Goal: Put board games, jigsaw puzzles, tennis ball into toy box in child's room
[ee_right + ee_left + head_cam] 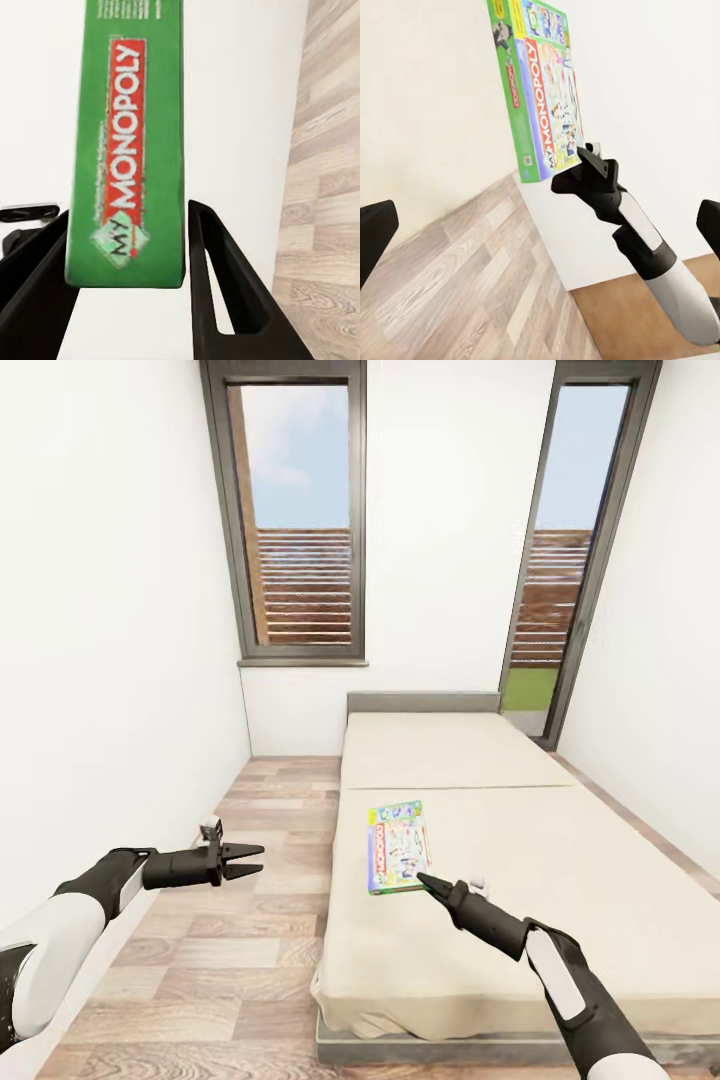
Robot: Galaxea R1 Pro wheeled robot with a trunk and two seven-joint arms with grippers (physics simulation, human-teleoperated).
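I have 1 board game (399, 847) held up in my right tool above the bed (560, 880), over the near half of the cream mattress and close to its left edge, just this side of the seam across it. Its cover is green-bordered with a red band along the long side; from the left wrist camera I read "MY MONOPOLY" on it (544, 90), and the same words run along its green side face in the right wrist camera (127, 142).

My right tool (424, 880) is at the near right corner of that box. In the right wrist camera its 2 dark fingers (217, 292) stand parted on either side of the box's narrow end, with the green edge between them. The finger on one side runs right along the box; the other sits against its opposite side. The tool is closed on the end of the game and holds it.

My left tool (252, 860) hangs over the wood-plank floor (250, 960) beside the bed, well apart from the game, its 2 fingers spread and nothing between them. It points toward the bed's left side.

The bed's grey headboard (423, 702) stands against the far white wall, between a window (297, 510) and a glazed door (570, 560).
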